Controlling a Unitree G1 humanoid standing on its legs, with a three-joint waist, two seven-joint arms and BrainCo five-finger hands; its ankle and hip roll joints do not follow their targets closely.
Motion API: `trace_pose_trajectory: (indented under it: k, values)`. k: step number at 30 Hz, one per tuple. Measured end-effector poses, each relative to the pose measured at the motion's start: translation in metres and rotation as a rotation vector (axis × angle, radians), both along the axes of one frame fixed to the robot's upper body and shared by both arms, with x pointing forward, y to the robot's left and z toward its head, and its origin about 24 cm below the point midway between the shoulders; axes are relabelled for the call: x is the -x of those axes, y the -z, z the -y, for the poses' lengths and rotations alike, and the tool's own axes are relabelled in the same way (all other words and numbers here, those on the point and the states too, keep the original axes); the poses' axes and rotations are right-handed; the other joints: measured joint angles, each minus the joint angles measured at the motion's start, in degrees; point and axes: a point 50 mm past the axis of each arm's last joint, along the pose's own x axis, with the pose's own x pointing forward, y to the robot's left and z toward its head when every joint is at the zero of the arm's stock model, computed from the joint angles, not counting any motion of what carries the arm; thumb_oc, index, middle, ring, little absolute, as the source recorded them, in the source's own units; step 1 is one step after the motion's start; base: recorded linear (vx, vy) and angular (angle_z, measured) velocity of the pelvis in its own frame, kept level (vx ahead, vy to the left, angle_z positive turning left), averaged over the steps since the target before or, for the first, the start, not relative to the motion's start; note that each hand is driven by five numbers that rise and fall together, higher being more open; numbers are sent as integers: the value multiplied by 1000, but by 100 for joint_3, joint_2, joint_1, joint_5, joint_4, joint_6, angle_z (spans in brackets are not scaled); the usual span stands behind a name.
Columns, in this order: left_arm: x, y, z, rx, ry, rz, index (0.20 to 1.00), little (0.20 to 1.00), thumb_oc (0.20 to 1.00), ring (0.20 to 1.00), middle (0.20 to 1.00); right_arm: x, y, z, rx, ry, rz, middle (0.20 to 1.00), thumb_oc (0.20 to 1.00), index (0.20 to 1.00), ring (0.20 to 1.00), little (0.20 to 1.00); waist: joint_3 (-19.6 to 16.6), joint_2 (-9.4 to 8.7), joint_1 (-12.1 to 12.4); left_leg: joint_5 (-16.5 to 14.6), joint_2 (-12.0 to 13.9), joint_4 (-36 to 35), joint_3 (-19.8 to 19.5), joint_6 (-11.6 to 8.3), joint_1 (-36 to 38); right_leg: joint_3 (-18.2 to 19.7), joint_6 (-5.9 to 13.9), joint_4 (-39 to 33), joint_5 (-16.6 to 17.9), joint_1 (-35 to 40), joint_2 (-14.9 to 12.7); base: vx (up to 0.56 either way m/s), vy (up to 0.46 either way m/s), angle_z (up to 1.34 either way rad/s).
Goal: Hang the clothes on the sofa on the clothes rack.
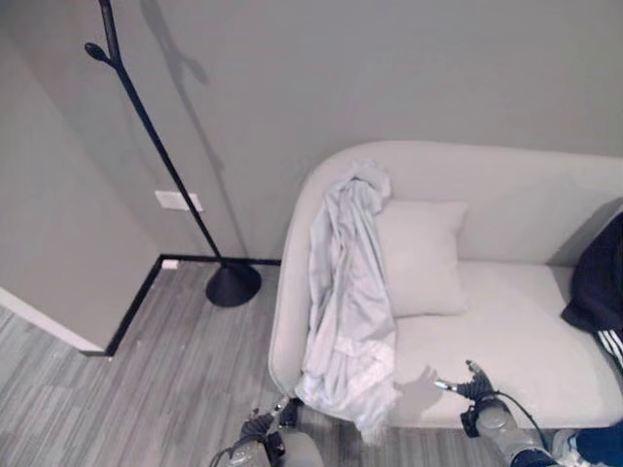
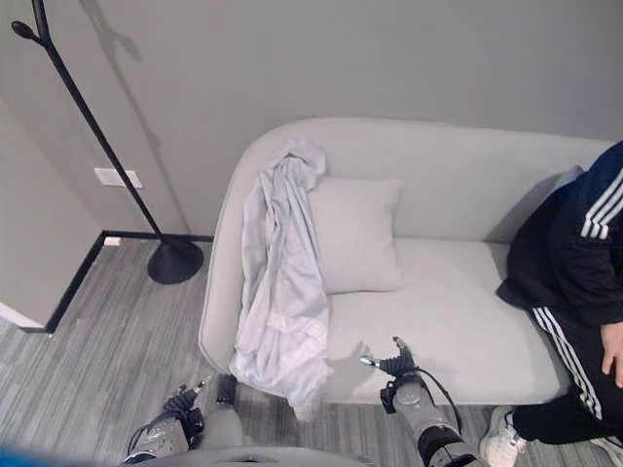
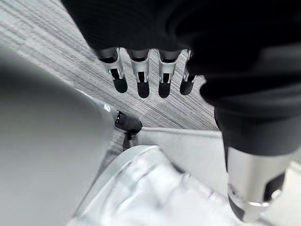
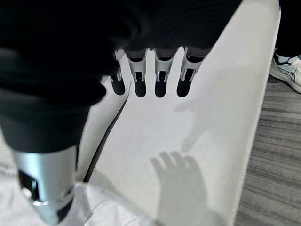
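- The garment is a pale, thin-looking thing draped over the sofa's arm. It runs from the top of the backrest down past the front edge of the seat, with its bottom end hanging free just off the sofa.
- It looks light and totally floppy to me, so it'll sag and slide wherever I lift it. Nothing fragile, but one loose pinch could let it slip out.
- Best place to grab, I reckon, is the bunched-up bit at the top of the sofa back. That's probably the collar end, which is easier to hook on a peg.
- My right hand hovers over the sofa seat, just beside the garment's lower end, fingers straight, holding nothing.
- My left hand is down off the sofa's front corner, over the floor, also relaxed and empty.
- The rack stands by the wall, close beside the sofa's arm.
- A person sits at the sofa's far end.
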Motion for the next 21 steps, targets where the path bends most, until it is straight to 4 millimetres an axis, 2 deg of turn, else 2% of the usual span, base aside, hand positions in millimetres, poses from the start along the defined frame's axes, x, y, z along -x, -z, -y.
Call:
trace_pose_trajectory:
  k: [2, 3, 5, 6, 7, 8, 9, 11, 13, 15, 17, 18, 21]
  values:
    - [1, -2, -11, -38, 25, -7, 1000, 1000, 1000, 1000, 1000, 6, 7, -12, -25, 0, -37, 1000, 1000, 1000, 1000, 1000, -158, -314, 66, -122, -413, 89, 247, 394, -7, 65, 107, 62, 60, -71, -408, 166, 160, -15]
    - [-2, -4, -17, -68, 56, -3, 1000, 1000, 1000, 1000, 1000, 2, 8, -19, -40, -2, -34, 1000, 1000, 1000, 1000, 1000, -192, -393, 28, -139, -621, 63, 269, 580, -5, 66, 102, 277, 105, -180, -674, 51, 89, 8]
    - [-13, -10, -21, -98, 92, 35, 1000, 1000, 1000, 1000, 1000, -10, 3, -24, -55, -6, 1, 1000, 1000, 1000, 1000, 1000, -196, -304, 54, -283, -720, 89, 287, 724, -110, 168, 162, 393, 82, -490, -790, 6, 141, 14]
    - [-22, -13, -22, -122, 134, 61, 1000, 1000, 1000, 1000, 1000, -29, -7, -26, -61, -3, 59, 1000, 1000, 1000, 1000, 1000, -183, -276, 49, -394, -862, 279, 293, 783, -460, 230, 199, 468, 93, -975, -878, -26, 132, 16]
    - [-27, -15, -22, -136, 168, 71, 1000, 1000, 1000, 1000, 1000, -40, -14, -26, -59, 6, 95, 1000, 1000, 1000, 1000, 1000, -187, -303, 63, -454, -938, 430, 281, 765, -733, 237, 327, 520, 53, -1302, -961, -51, 134, 25]
    - [-31, -17, -20, -142, 191, 82, 1000, 1000, 1000, 1000, 1000, -51, -21, -23, -57, 31, 130, 1000, 1000, 1000, 1000, 1000, -154, -270, 55, -469, -960, 567, 252, 760, -939, 236, 555, 504, 69, -1418, -995, -37, 67, 6]
    - [-30, -15, -15, -131, 195, 80, 1000, 1000, 1000, 1000, 1000, -65, -29, -21, -55, 52, 162, 1000, 1000, 1000, 1000, 1000, -17, -155, 133, -458, -946, 661, 259, 777, -1046, 254, 645, 446, 158, -1466, -964, -38, 107, 1]
    - [-28, -12, -1, -105, 221, 74, 1000, 1000, 1000, 1000, 1000, -77, -40, -10, -38, 108, 202, 1000, 1000, 1000, 1000, 1000, 177, 63, 193, -522, -927, 765, 247, 692, -1166, 274, 640, 373, 203, -1512, -969, -9, 87, -3]
    - [-22, -10, -2, -112, 204, 67, 1000, 1000, 1000, 1000, 1000, -82, -43, -4, -9, 149, 204, 1000, 1000, 1000, 1000, 1000, 335, 215, 344, -557, -881, 892, 246, 644, -1338, 256, 615, 302, 223, -1593, -941, 4, 125, -2]
    - [-27, -14, 0, -120, 205, 105, 1000, 1000, 1000, 1000, 1000, -91, -51, 6, 37, 200, 222, 1000, 1000, 1000, 1000, 1000, 445, 284, 391, -620, -837, 1058, 241, 571, -1584, 278, 593, 304, 260, -1753, -911, -5, 119, -7]
    - [-39, -22, 5, -133, 250, 182, 1000, 1000, 1000, 1000, 1000, -106, -71, 27, 81, 306, 275, 1000, 1000, 1000, 1000, 1000, 701, 410, 461, -614, -848, 1127, 257, 634, -1872, 301, 639, 284, 350, -2010, -928, -4, 84, -5]
    - [-43, -24, 7, -136, 265, 196, 1000, 1000, 1000, 1000, 1000, -109, -75, 32, 85, 330, 293, 1000, 1000, 1000, 1000, 1000, 757, 432, 500, -600, -863, 1135, 265, 713, -1925, 314, 660, 251, 398, -2044, -932, 16, 82, 0]
    - [-46, -26, 5, -151, 284, 203, 1000, 1000, 1000, 1000, 1000, -115, -82, 34, 40, 392, 326, 1000, 1000, 1000, 1000, 1000, 875, 387, 567, -656, -973, 1199, 258, 747, -2043, 256, 672, 156, 395, -2076, -1031, 39, 122, 6]
